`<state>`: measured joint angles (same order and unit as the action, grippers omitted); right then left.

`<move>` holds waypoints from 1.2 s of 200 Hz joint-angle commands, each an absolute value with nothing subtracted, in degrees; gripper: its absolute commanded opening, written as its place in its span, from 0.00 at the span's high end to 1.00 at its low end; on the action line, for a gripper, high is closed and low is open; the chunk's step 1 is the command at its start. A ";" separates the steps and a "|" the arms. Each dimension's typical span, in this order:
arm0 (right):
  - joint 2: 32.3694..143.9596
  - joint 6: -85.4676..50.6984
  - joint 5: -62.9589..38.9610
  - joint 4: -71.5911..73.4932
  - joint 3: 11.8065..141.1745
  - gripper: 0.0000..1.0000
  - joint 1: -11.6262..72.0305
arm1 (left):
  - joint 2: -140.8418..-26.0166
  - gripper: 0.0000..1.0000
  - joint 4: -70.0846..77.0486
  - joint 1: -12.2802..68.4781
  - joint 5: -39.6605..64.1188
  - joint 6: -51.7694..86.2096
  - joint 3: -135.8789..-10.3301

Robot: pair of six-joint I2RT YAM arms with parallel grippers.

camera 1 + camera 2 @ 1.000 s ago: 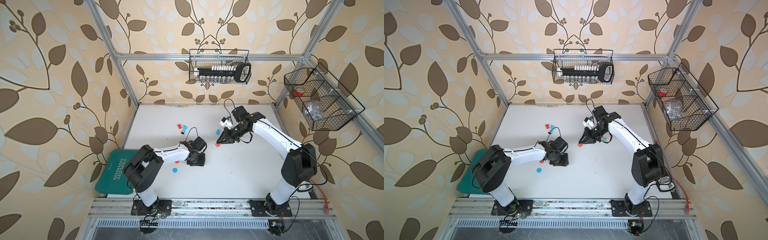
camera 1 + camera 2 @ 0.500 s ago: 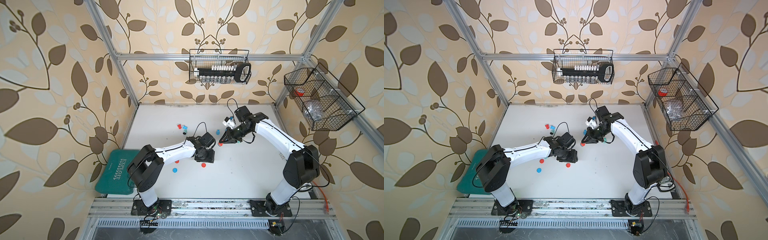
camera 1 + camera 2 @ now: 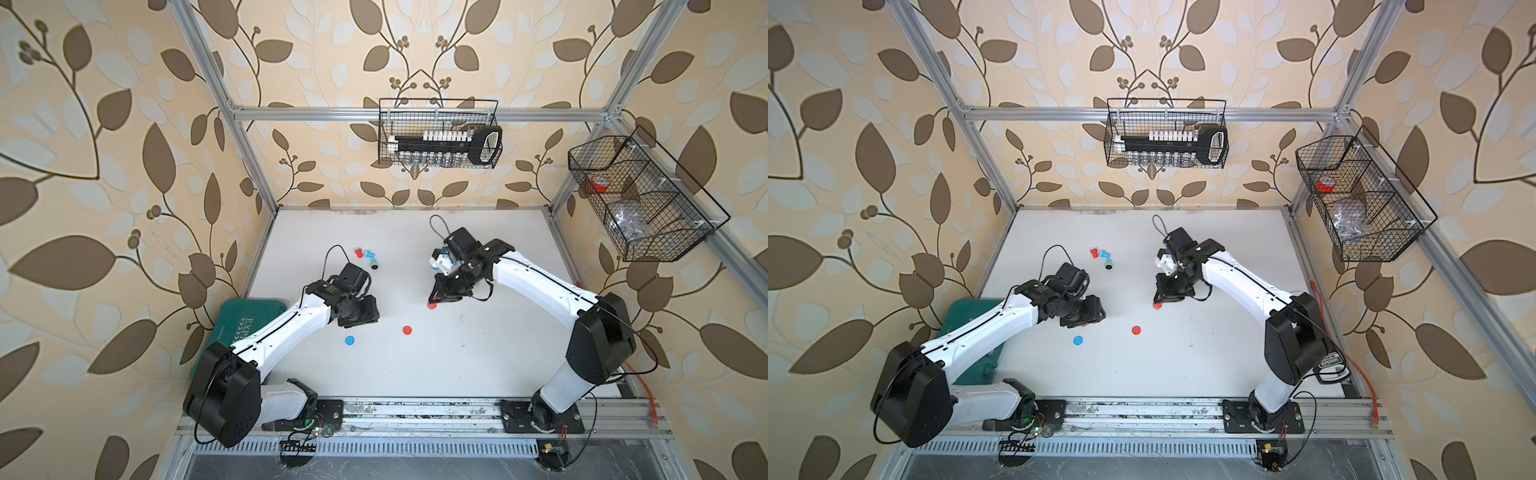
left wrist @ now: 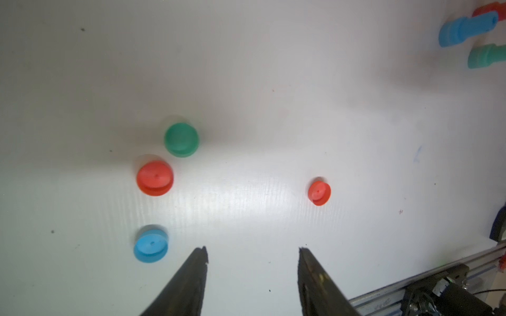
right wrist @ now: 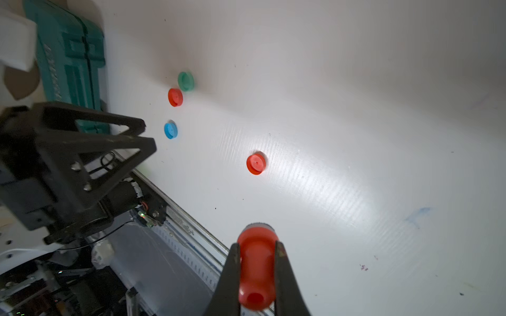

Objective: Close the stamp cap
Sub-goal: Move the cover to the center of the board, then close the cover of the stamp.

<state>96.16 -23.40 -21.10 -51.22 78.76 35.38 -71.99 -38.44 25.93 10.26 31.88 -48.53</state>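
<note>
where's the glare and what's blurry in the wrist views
Left wrist view: glare band across the table; green cap and blue cap edges smeared. Right wrist view: glare streak on the table beside a red cap; the held stamp looks slightly soft.

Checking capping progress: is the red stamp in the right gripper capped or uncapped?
Uncapped: the red stamp, pinched between the right gripper's fingers, has a bare dark wide end; a loose red cap lies on the table.
</note>
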 commanded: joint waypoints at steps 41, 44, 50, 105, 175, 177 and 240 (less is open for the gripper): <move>101.37 -31.35 -5.32 -42.76 75.79 0.96 48.01 | -68.66 0.46 -41.10 21.78 11.15 29.64 -46.08; 101.61 -31.44 -5.22 -42.53 75.79 0.97 48.30 | -68.38 0.46 -41.05 21.60 11.22 29.74 -45.83; 102.23 -31.64 -4.90 -42.18 75.61 0.97 48.71 | -67.97 0.46 -40.97 21.22 11.32 29.84 -45.43; 107.58 -32.53 -4.27 -36.63 73.87 0.98 48.79 | -66.80 0.46 -40.93 19.42 12.04 30.14 -43.85; 109.14 -31.92 -4.23 -37.82 76.73 0.98 49.47 | -65.92 0.47 -40.96 18.81 12.00 30.33 -43.73; 109.15 -31.87 -4.31 -37.80 76.79 0.98 49.48 | -65.92 0.47 -40.96 18.81 12.03 30.35 -43.69; 110.86 -31.56 -5.23 -37.86 78.16 0.98 49.87 | -65.96 0.47 -40.87 18.46 12.07 30.34 -43.34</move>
